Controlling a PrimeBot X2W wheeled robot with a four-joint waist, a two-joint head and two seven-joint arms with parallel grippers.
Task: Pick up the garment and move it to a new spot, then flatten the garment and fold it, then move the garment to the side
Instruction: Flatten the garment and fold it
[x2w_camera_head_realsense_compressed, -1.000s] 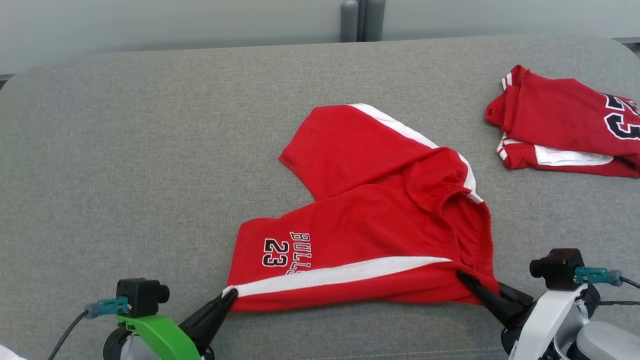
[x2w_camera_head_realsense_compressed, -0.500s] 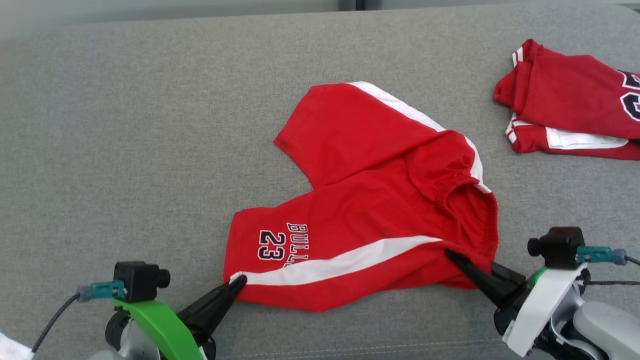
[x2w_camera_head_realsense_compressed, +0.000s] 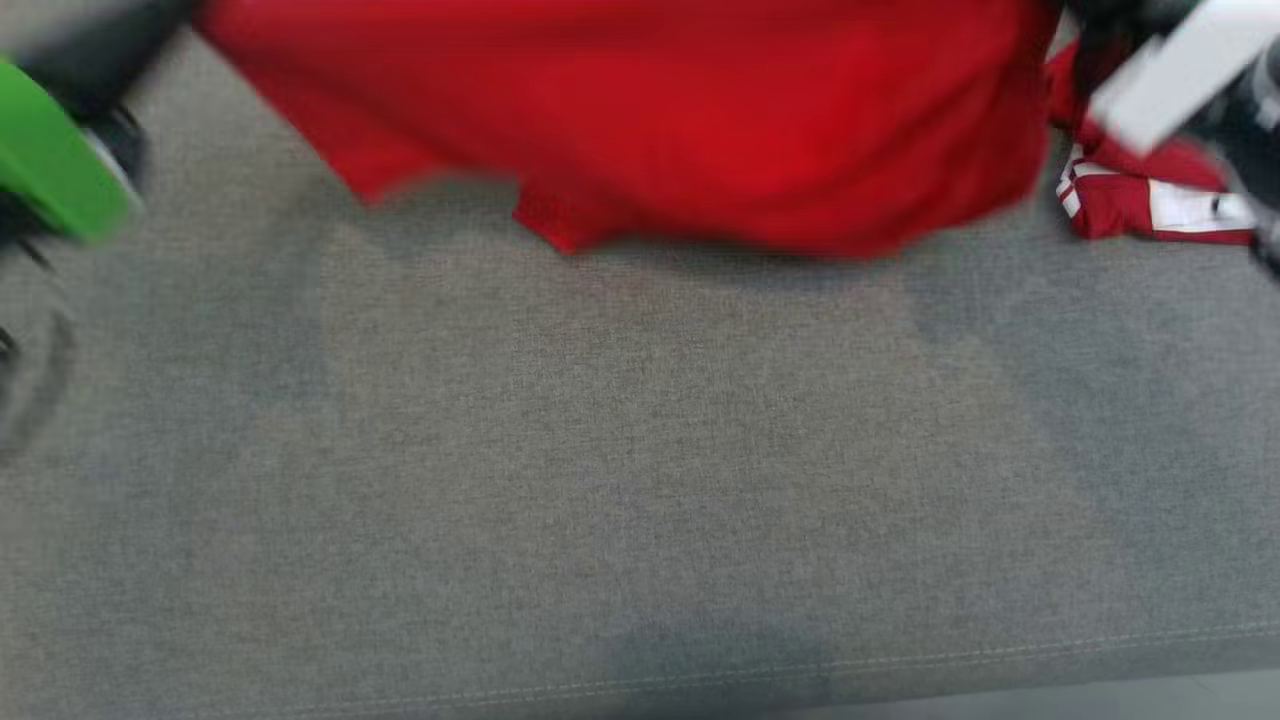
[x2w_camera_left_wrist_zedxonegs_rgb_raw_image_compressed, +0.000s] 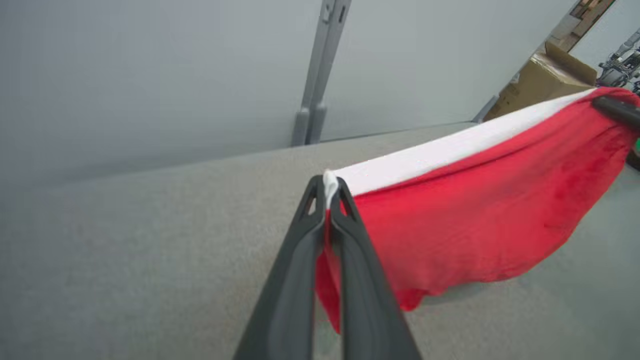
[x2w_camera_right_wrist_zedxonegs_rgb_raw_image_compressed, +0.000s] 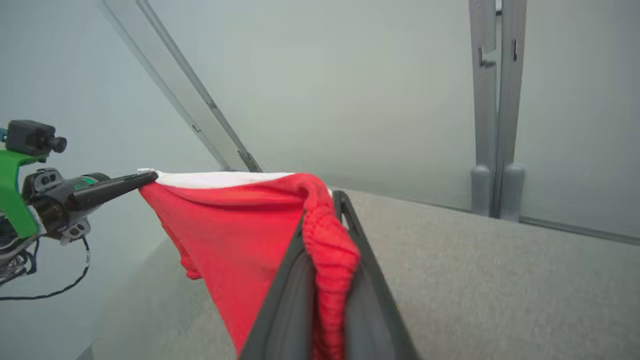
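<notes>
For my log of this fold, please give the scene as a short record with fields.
garment: red shorts, held up, stretched between both grippers
left gripper: shut on the white-striped corner
right gripper: shut on the elastic waistband
surface: grey fabric, below the shorts
other: second red garment lying at the right

The left gripper (x2w_camera_left_wrist_zedxonegs_rgb_raw_image_compressed: 327, 186) has two long, dark grey fingers (x2w_camera_left_wrist_zedxonegs_rgb_raw_image_compressed: 295, 280), smooth and tapering, each with a small triangular cut-out near its slim tip. Its wrist carries a bright green bracket (x2w_camera_right_wrist_zedxonegs_rgb_raw_image_compressed: 11, 192) topped by a small black box camera (x2w_camera_right_wrist_zedxonegs_rgb_raw_image_compressed: 31, 137), and thin black cables (x2w_camera_right_wrist_zedxonegs_rgb_raw_image_compressed: 55, 291) loop below. The right gripper (x2w_camera_right_wrist_zedxonegs_rgb_raw_image_compressed: 322, 207) is the same dark grey, with a white bracket (x2w_camera_head_realsense_compressed: 1170, 70).
</notes>
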